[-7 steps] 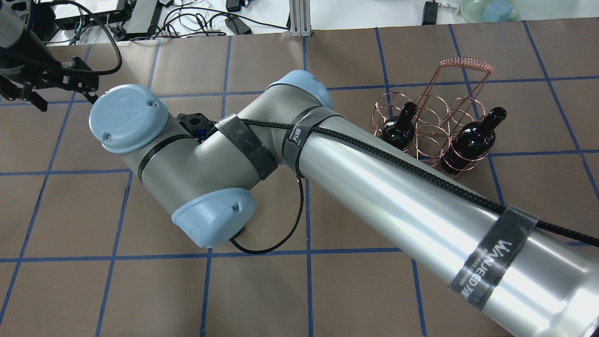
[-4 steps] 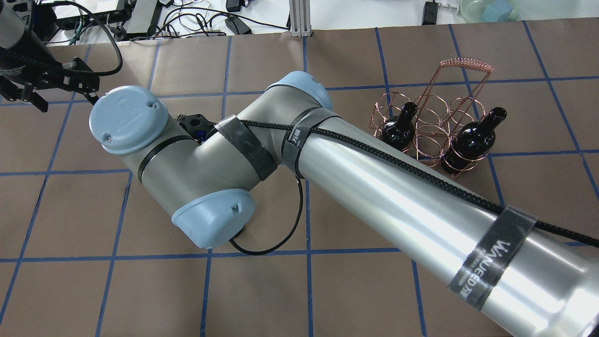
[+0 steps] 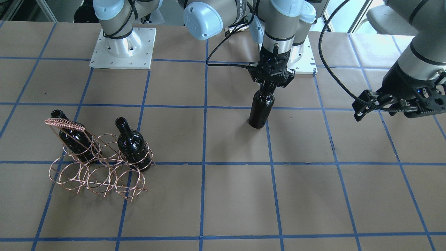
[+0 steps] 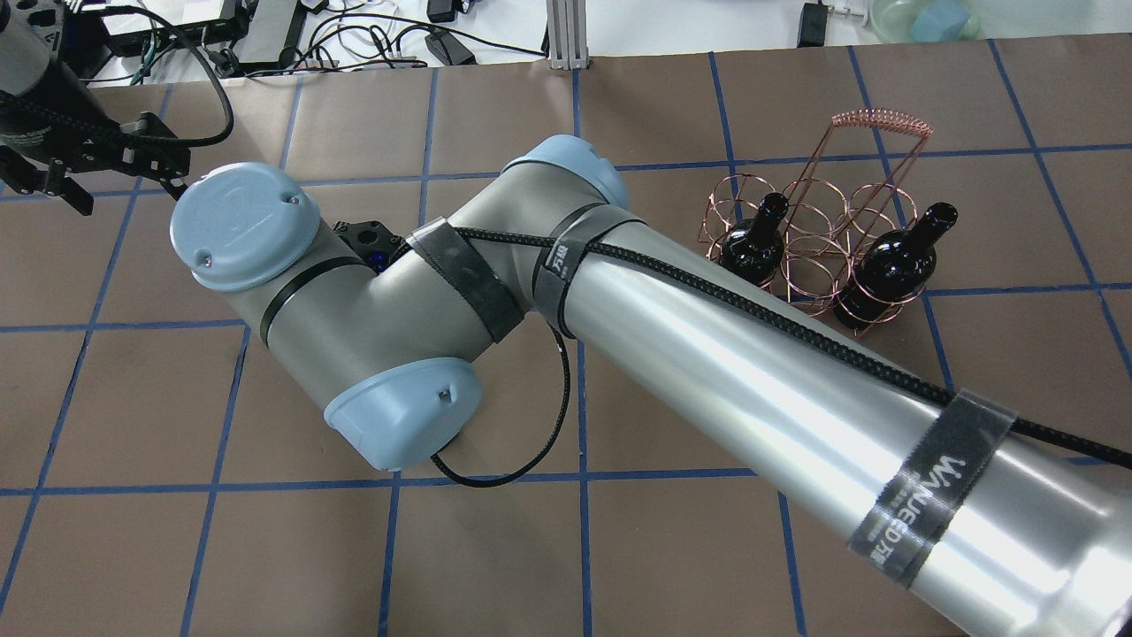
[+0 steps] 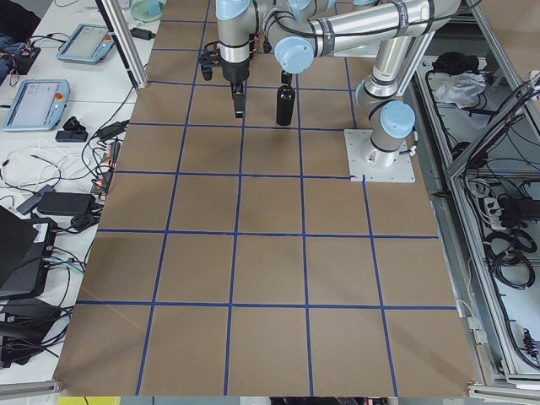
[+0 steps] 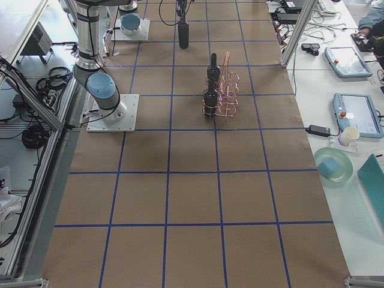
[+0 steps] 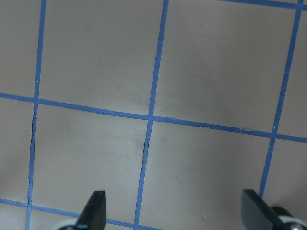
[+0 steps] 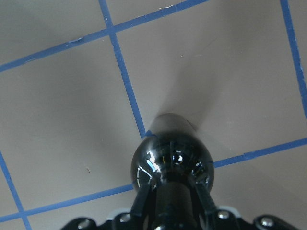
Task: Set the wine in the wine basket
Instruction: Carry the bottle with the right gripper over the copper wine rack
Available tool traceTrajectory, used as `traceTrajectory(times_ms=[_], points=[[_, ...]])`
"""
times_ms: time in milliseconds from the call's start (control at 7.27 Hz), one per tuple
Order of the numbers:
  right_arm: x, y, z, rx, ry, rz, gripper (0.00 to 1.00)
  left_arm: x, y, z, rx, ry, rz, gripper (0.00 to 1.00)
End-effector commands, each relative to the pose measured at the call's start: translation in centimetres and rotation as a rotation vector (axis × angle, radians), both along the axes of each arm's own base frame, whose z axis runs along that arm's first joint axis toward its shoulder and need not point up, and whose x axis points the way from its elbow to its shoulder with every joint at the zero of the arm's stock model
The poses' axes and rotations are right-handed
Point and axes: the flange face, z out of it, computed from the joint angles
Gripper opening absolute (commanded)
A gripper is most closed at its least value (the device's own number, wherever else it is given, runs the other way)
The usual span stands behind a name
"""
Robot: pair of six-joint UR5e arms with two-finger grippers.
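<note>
My right gripper [image 3: 269, 90] is shut on the neck of a glossy black wine bottle [image 3: 260, 112], which stands upright with its base at or just above the table. The right wrist view looks down on the bottle's shoulder [image 8: 171, 162], with a finger [image 8: 144, 203] on each side of the neck. The copper wire wine basket [image 3: 101, 176] stands far off, and also shows in the overhead view [image 4: 818, 190]. It holds two other black bottles [image 3: 133, 143] [image 3: 71, 135]. My left gripper [image 3: 379, 106] is open and empty, above bare table [image 7: 175, 218].
The right arm [image 4: 707, 354] reaches across the overhead view and hides its own gripper and the held bottle. The brown table with blue grid lines [image 3: 237, 195] lies between the bottle and the basket. Cables and devices lie beyond the far edge [image 4: 354, 35].
The left gripper has stayed in place. The right arm has hardly moved.
</note>
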Motion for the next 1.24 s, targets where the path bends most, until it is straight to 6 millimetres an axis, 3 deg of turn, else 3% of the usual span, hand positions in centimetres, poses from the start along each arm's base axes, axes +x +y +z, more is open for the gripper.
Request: traceTrajectory(times_ms=[0,412,550,688,825,1100], points=[[-0.4,0.3,0.8,0.002,0.01,0.015,0.0,-0.1,0.2,0.2,-0.006,-0.004,-0.003,1.0],[-3.0,0.9,7.6,-0.102,-0.037,0.009,0.0,-1.1,0.4,0.4,-0.003,-0.013,-0.007,1.0],[-3.9,0.3,7.7,-0.092,-0.018,-0.005,0.0,-2.9,0.6,0.8,-0.007,-0.016,-0.039,1.0],[-6.8,-0.9,9.9,-0.121,-0.002,0.004,0.0,-5.7,0.7,1.0,-0.013,-0.014,-0.091,1.0],[-11.6,-3.0,11.9,-0.092,0.03,-0.049,0.0,-7.9,0.6,1.4,-0.025,-0.017,-0.132,1.0],[-21.7,-3.7,17.2,-0.042,0.072,0.021,0.0,-8.6,0.7,1.8,-0.034,-0.018,-0.148,1.0]])
